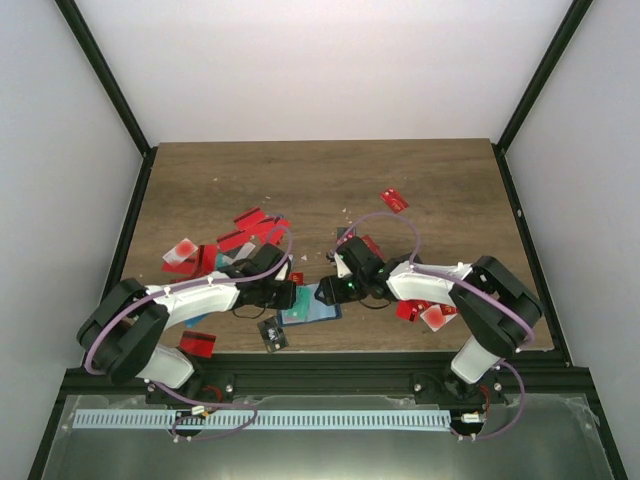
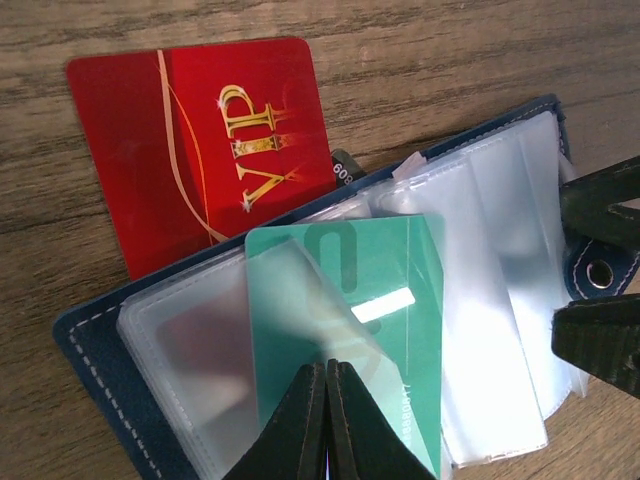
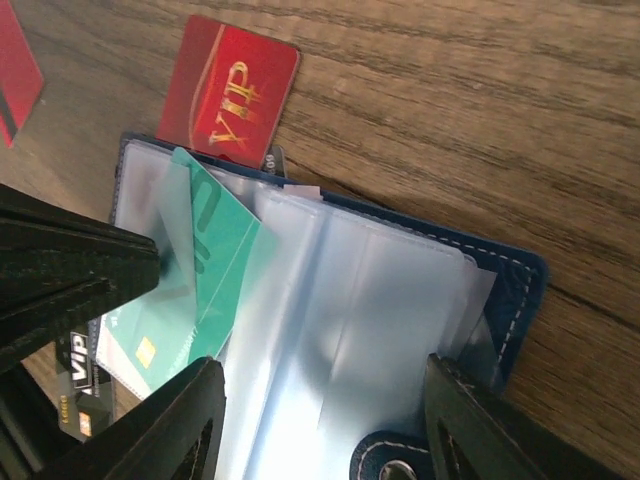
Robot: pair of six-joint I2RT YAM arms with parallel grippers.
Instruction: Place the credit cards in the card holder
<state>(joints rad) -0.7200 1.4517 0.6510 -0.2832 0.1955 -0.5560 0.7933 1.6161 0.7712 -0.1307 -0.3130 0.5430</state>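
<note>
Left end effector [image 2: 326, 378] presses teal card [image 2: 390, 262] lengthwise on card holder [image 2: 92, 342].

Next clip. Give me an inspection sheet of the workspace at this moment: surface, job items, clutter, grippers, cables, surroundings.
Surface: wooden table, no spill or damage seen.
Job's things: card holder lies open with its clear sleeves facing up. A teal card is partly under one sleeve. A red VIP card lies beside the holder, its lower edge hidden by it. Loose red cards are scattered on both sides.
Clutter: nothing seen beyond the cards.
Grippers: left gripper is shut, tips at the teal card. Right gripper is open, astride the sleeves.
Cables: a purple cable loops along each arm, no snag seen.
Surroundings: white walls, black frame posts.
</note>
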